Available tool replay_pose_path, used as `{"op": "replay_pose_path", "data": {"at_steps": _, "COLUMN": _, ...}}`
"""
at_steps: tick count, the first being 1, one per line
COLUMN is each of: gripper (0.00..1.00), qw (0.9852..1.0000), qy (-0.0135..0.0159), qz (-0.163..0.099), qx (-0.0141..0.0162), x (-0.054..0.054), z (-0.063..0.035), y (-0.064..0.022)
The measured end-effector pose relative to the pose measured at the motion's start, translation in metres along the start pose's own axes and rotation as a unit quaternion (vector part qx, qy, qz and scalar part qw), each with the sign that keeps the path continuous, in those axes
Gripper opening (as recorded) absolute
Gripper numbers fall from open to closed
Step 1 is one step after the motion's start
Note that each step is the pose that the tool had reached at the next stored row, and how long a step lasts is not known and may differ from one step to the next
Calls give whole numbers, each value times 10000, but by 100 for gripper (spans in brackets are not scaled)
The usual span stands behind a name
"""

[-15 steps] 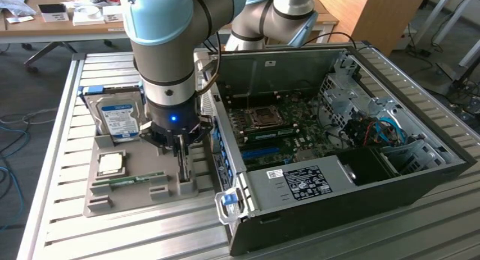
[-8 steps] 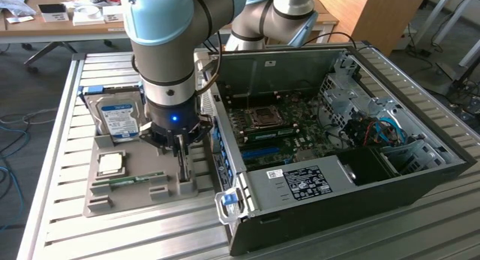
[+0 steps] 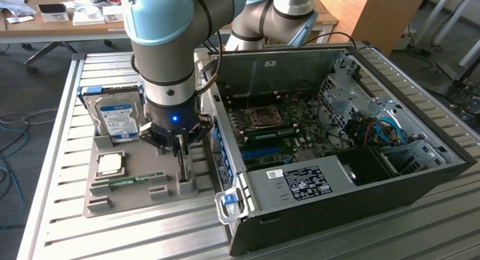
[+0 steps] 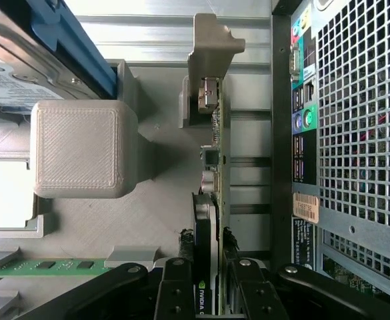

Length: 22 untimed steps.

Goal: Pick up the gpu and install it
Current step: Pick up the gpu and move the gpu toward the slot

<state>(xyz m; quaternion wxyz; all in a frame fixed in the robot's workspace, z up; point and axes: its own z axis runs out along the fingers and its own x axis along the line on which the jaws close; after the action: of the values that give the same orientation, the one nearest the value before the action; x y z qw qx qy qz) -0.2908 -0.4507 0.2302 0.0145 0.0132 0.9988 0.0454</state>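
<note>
Grey tray (image 3: 132, 201): claw (image 4: 208, 239) tight on gpu (image 4: 216, 175)

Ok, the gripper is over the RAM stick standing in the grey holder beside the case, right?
Not quite: the gripper is over the gpu, on edge in that holder; the RAM stick stands apart. The wrist view shows it.

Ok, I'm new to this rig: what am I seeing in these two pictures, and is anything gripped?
The grey and blue machine is a robot arm. One picture is taken from off the arm and looks down at the bench. The other comes from a camera on its wrist, looking along the claw. A grey tray holds a hard drive, a processor chip, a memory stick and the gpu, which stands on edge. An open computer case sits at the exterior view's right. The claw is closed on the gpu, which sits in its tray slot.
</note>
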Motion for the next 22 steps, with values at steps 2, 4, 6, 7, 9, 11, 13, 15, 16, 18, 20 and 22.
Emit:
{"op": "replay_pose_path", "data": {"at_steps": 2, "gripper": 27, "qw": 10000, "qy": 0, "qz": 0, "qx": 0, "x": 0, "z": 0, "y": 0}}
{"op": "replay_pose_path", "data": {"at_steps": 4, "gripper": 27, "qw": 10000, "qy": -1, "qz": 0, "qx": -1, "x": 0, "z": 0, "y": 0}}
{"op": "replay_pose_path", "data": {"at_steps": 6, "gripper": 27, "qw": 10000, "qy": -2, "qz": 0, "qx": -4, "x": 0, "z": -12, "y": 2}}
{"op": "replay_pose_path", "data": {"at_steps": 7, "gripper": 27, "qw": 10000, "qy": -1, "qz": 0, "qx": -4, "x": -1, "z": -25, "y": 3}}
{"op": "replay_pose_path", "data": {"at_steps": 9, "gripper": 27, "qw": 10000, "qy": 0, "qz": 1, "qx": -6, "x": -1, "z": -54, "y": 5}}
{"op": "replay_pose_path", "data": {"at_steps": 11, "gripper": 27, "qw": 10000, "qy": 0, "qz": 1, "qx": -9, "x": -2, "z": -92, "y": 9}}
{"op": "replay_pose_path", "data": {"at_steps": 13, "gripper": 27, "qw": 10000, "qy": 0, "qz": 0, "qx": -10, "x": -4, "z": -136, "y": 13}}
{"op": "replay_pose_path", "data": {"at_steps": 15, "gripper": 27, "qw": 10000, "qy": 0, "qz": 0, "qx": -10, "x": -5, "z": -182, "y": 17}}
{"op": "replay_pose_path", "data": {"at_steps": 16, "gripper": 27, "qw": 10000, "qy": 0, "qz": 1, "qx": -10, "x": -6, "z": -207, "y": 19}}
{"op": "replay_pose_path", "data": {"at_steps": 18, "gripper": 27, "qw": 10000, "qy": 0, "qz": 0, "qx": -10, "x": -7, "z": -249, "y": 23}}
{"op": "replay_pose_path", "data": {"at_steps": 20, "gripper": 27, "qw": 10000, "qy": 0, "qz": 0, "qx": -10, "x": -8, "z": -290, "y": 27}}
{"op": "replay_pose_path", "data": {"at_steps": 22, "gripper": 27, "qw": 10000, "qy": 0, "qz": 0, "qx": -10, "x": -9, "z": -333, "y": 31}}
